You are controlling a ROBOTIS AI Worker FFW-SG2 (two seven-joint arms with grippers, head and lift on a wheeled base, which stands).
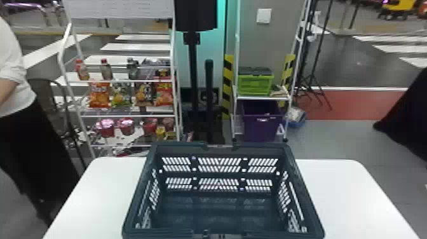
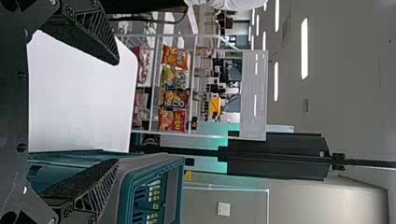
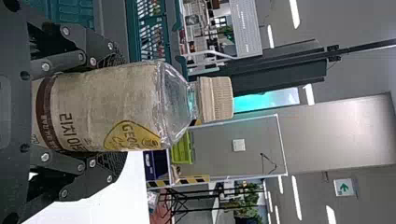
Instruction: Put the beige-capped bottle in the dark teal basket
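My right gripper has its jaws closed around the body of the beige-capped bottle, cap up, outside the basket. My left gripper's jaws stand wide, nothing between them. If I cross too low, the bottle's base could catch the rim of the dark teal basket and tip or shove it; a loose squeeze could let it slip. The basket sits on a white surface, a snack rack behind.
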